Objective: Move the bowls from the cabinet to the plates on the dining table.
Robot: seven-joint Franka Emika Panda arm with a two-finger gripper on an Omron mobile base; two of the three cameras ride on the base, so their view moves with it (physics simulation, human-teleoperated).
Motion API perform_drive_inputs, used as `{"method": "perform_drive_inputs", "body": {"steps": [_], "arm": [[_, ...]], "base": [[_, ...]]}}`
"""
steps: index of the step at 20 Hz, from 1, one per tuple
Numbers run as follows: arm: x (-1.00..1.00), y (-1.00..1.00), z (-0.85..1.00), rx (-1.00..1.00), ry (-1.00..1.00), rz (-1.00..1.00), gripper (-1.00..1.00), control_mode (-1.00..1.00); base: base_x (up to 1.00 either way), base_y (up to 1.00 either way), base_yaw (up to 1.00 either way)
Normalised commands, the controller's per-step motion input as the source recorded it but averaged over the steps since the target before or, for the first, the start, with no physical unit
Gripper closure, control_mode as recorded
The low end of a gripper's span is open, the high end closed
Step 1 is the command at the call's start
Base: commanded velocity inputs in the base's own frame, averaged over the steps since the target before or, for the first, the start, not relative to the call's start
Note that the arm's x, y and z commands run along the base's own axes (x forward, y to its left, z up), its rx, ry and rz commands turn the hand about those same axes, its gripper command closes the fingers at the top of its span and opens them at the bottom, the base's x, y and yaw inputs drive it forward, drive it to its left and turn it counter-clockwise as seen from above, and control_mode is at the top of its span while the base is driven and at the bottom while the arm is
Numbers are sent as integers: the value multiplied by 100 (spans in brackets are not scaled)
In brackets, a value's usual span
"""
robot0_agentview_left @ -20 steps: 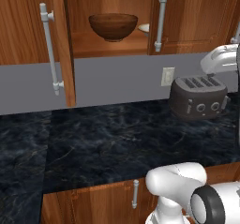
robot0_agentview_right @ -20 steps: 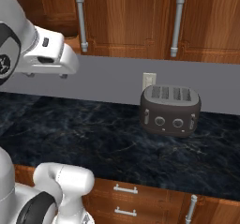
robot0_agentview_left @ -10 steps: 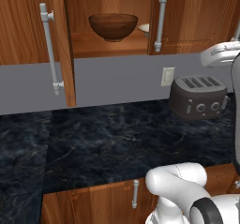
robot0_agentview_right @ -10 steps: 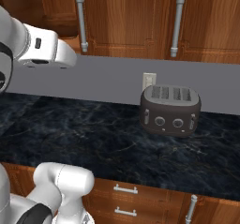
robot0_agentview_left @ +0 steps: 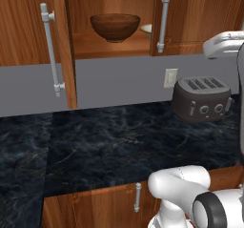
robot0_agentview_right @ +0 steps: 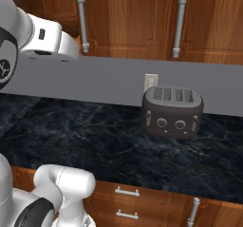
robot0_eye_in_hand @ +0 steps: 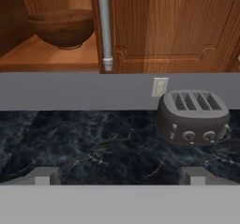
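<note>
The cabinet (robot0_agentview_left: 109,46) hangs open above the counter, its door swung out to the left. On its wooden shelf sits the dark-brown bowl (robot0_agentview_left: 115,26) (robot0_eye_in_hand: 63,26). An edge of the cream bowl (robot0_agentview_left: 146,29) peeks out behind the right door's silver handle (robot0_agentview_left: 163,22). In the hand view my gripper (robot0_eye_in_hand: 119,177) is open and holds nothing. It hangs over the counter, well back from the shelf, with the brown bowl up and to the left. My white arm (robot0_agentview_left: 224,43) (robot0_agentview_right: 45,36) reaches in at cabinet-base height. The plates and the dining table are out of view.
A dark grey four-slot toaster (robot0_agentview_left: 200,98) (robot0_agentview_right: 173,111) (robot0_eye_in_hand: 194,115) stands on the black marble counter (robot0_agentview_left: 119,146) below the cabinet's closed right door. A wall outlet (robot0_agentview_left: 170,77) is beside it. The open left door's long handle (robot0_agentview_left: 51,50) juts out at the left.
My arm has risen a little toward the level of the cabinet's underside. The bowls, the toaster and the base have stayed put, and the gripper has stayed open.
</note>
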Motion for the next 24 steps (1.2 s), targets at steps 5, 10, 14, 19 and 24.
{"method": "perform_drive_inputs", "body": {"steps": [5, 10, 14, 19, 24], "arm": [[52, 0, 0, 7, -6, 3, -100, -100], [67, 0, 0, 0, -9, 5, -100, -100], [71, 0, -8, 0, -8, 0, -100, -100], [74, 0, -1, 0, -1, 1, -100, -100], [56, 6, 0, 0, 0, 0, -100, -100]], "base": [[0, 0, 0], [0, 0, 0], [0, 0, 0], [0, 0, 0], [0, 0, 0]]}}
